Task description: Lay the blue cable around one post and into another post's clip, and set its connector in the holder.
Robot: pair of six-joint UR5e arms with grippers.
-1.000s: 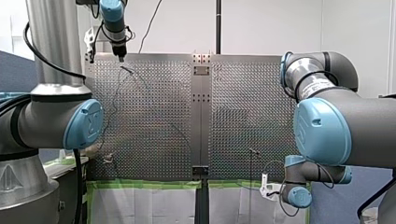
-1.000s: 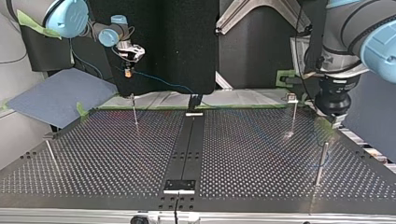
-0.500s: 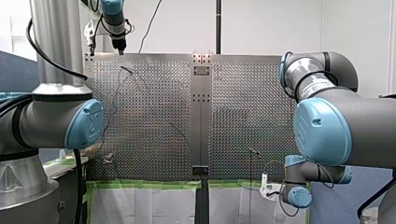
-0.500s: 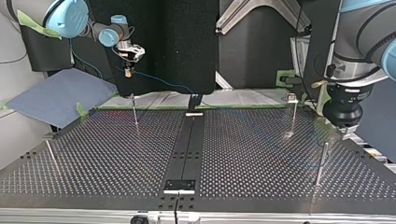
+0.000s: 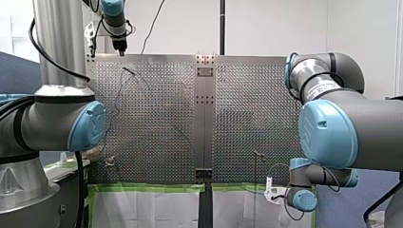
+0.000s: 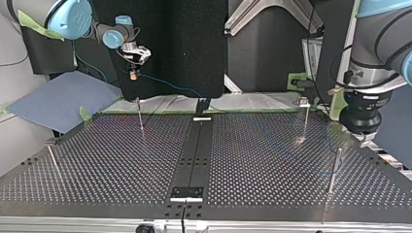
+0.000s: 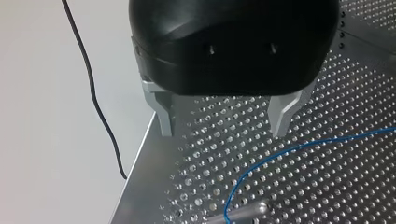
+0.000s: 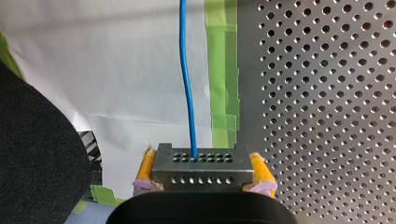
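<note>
My right gripper (image 8: 201,161), with yellow pads, is shut on the grey metal connector (image 8: 201,170); the blue cable (image 8: 187,84) runs straight out of it. In the top view it (image 6: 132,73) hangs above the table's far edge at the left, and the cable (image 6: 167,86) droops from it toward the table. My left gripper (image 7: 224,119) is open with nothing between its metal fingers. Below and ahead of it the cable (image 7: 289,154) bends around a thin post (image 7: 243,212). In the top view it (image 6: 363,138) hovers by the table's right edge.
Thin posts stand on the perforated table: one far left (image 6: 140,116), one near left (image 6: 53,160), one with a clip on top (image 6: 304,119), one near right (image 6: 334,170). A black bracket (image 6: 187,193) sits on the centre strip. Green tape (image 8: 224,70) lines the table's edge.
My left arm has drawn away from the posts toward the top view's right edge, its gripper still open. My right arm has stayed put with the connector.
</note>
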